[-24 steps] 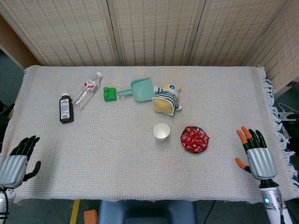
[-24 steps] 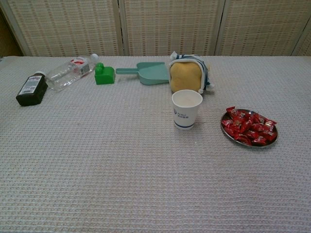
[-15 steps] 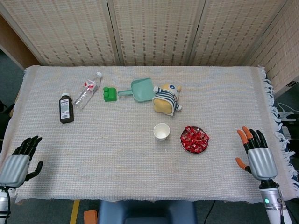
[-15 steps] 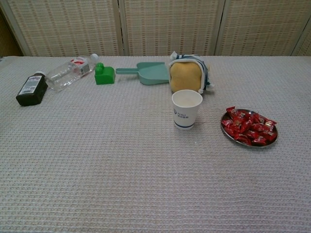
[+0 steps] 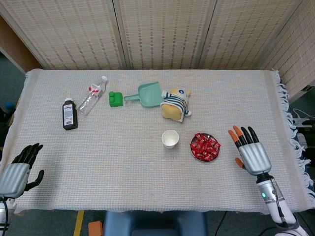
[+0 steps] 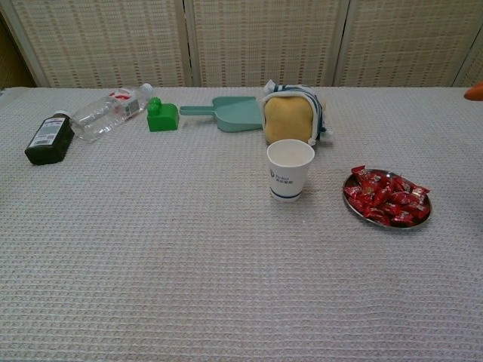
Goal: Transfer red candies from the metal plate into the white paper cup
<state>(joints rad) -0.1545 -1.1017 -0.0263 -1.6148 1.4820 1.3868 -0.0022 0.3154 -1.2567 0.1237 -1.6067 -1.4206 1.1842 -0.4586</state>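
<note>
On the pale woven tablecloth, the round shallow metal plate heaped with small red foil-wrapped candies is seen right of centre, just right of the upright white paper cup, which appears empty. The right hand is held open to the right of the plate with its fingers spread and nothing in them, and the left hand is seen at the near left corner, empty, with fingers extended and only slightly apart. The candies are judged light, small and slippery in crinkly wrappers, best pinched singly at a twisted wrapper end from the top of the heap, while the cup is judged light and easily tipped.
</note>
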